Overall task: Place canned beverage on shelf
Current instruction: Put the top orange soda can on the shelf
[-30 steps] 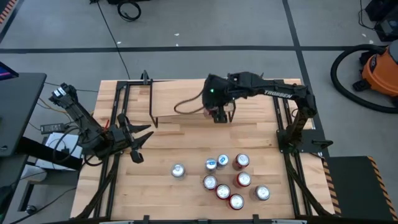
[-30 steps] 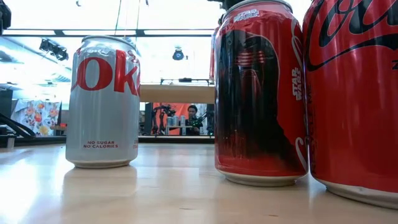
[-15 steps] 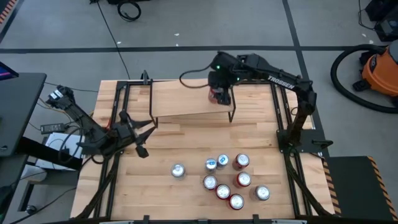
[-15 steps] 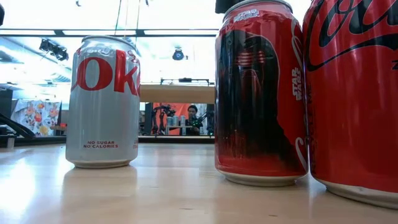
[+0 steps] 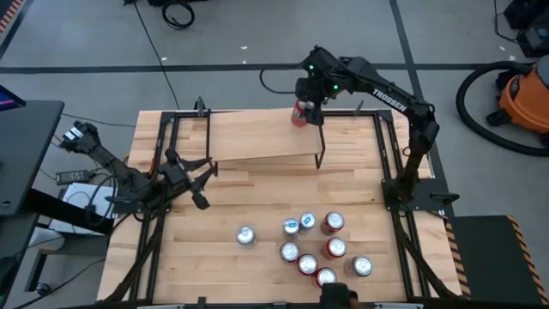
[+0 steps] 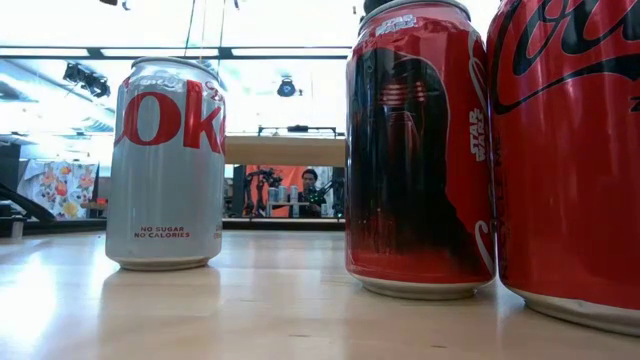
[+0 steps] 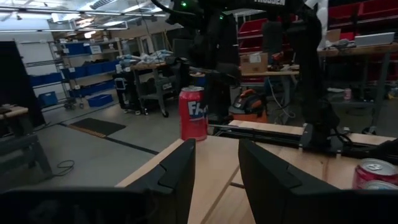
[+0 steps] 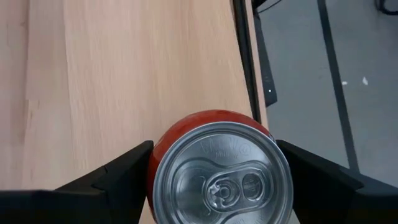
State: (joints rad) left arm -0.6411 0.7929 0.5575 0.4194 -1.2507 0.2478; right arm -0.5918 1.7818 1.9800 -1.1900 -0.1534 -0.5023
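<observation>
The shelf (image 5: 257, 137) is a light-wood board on thin black legs at the table's far middle. My right gripper (image 5: 302, 112) is shut on a red can (image 5: 298, 114) at the shelf's far edge, near its right end. The can also shows in the left wrist view (image 7: 193, 114), upright under the dark right gripper. I cannot tell whether its base touches the board. My left gripper (image 5: 202, 184) is open and empty at the table's left, in front of the shelf's left end, and points toward the can. My right gripper pinches the can's round side wall (image 8: 163, 144) just below the rim, one finger (image 8: 118, 174) on each side. The fingers come from above and point down. The can stands upright with its silver top (image 8: 221, 171) up, over the board's far right part.
Several red and silver cans (image 5: 313, 245) stand upright on the slatted tabletop near its front middle, with one silver can (image 5: 245, 235) a little left of them. The low view shows a silver can (image 6: 165, 165) and two red cans (image 6: 415, 150) up close. Black frame rails (image 5: 395, 172) run along the table's sides.
My right gripper has carried the red can from the shelf's front edge across the board toward the table's far edge, keeping it upright and held. My left gripper has shifted a little toward the far edge and stayed open.
</observation>
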